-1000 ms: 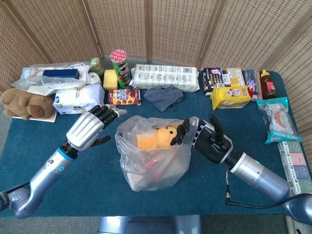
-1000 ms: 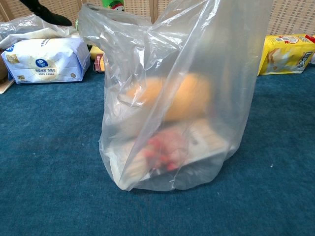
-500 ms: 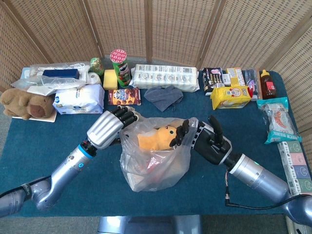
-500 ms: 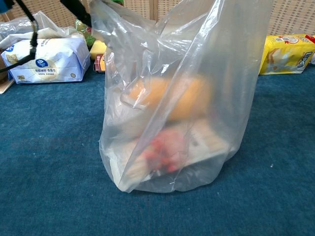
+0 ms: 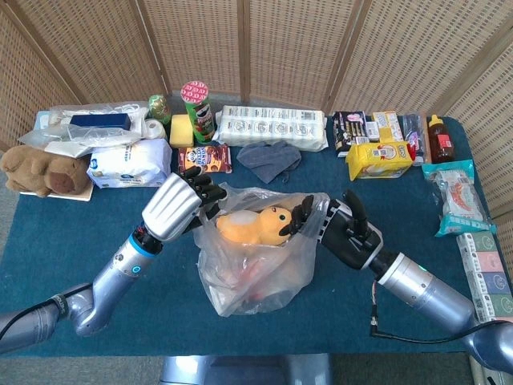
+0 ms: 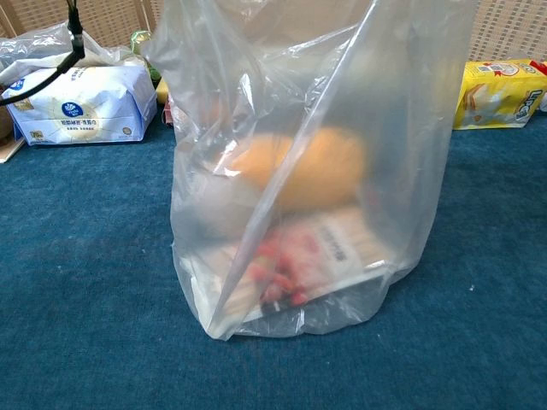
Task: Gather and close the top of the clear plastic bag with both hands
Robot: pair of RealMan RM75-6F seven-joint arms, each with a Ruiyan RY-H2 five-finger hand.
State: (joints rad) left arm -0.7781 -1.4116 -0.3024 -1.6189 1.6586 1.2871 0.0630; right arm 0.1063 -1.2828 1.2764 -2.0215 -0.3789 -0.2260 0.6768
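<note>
Wicker screens (image 5: pixel 288 48) stand behind a table (image 5: pixel 48 241) covered in dark blue cloth; near its middle stands the clear plastic bag (image 5: pixel 252 265), upright and open at the top, with a yellow plush toy (image 5: pixel 252 227) lying high inside it and a flat packet with red print (image 6: pixel 299 269) beneath (the chest view shows both blurred through the film). The left hand (image 5: pixel 178 207) sits at the bag's upper left edge, its dark fingers curled down onto the rim; whether they actually pinch the film I cannot tell. The right hand (image 5: pixel 341 228) is at the upper right edge, fingers partly spread, fingertips (image 5: pixel 298 216) touching the plastic beside the toy; a firm grip cannot be made out either. Along the far side lie a brown teddy bear (image 5: pixel 44 171), a white tissue pack (image 5: pixel 128 164), a green crisp tube (image 5: pixel 198 111), a grey cloth (image 5: pixel 268 159), a long white package (image 5: pixel 272 127), a yellow box (image 5: pixel 378 159) and a brown bottle (image 5: pixel 442 138); all stand well apart from the bag.
</note>
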